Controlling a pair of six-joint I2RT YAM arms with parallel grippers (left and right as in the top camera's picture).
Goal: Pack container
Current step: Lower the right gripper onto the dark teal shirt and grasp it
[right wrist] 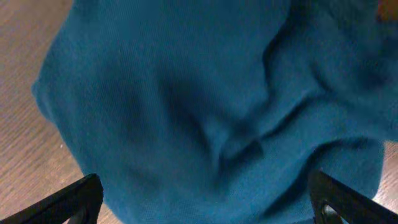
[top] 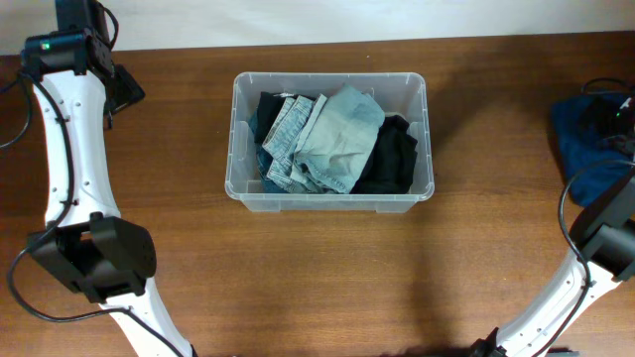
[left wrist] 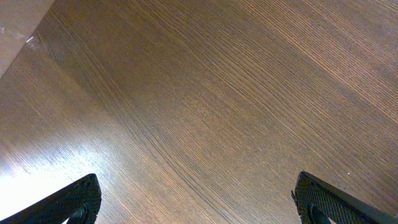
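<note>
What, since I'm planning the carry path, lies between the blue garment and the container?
Nothing: in the overhead view only bare wooden table separates the blue garment from the container.

A brown wooden table (top: 327,278) fills the view, a crumpled blue cloth (top: 580,149) lies at its 3 o'clock edge, and just toward 12 o'clock from centre sits folded pale denim (top: 342,134), with a black garment (top: 397,159) touching its 3 o'clock side.
</note>
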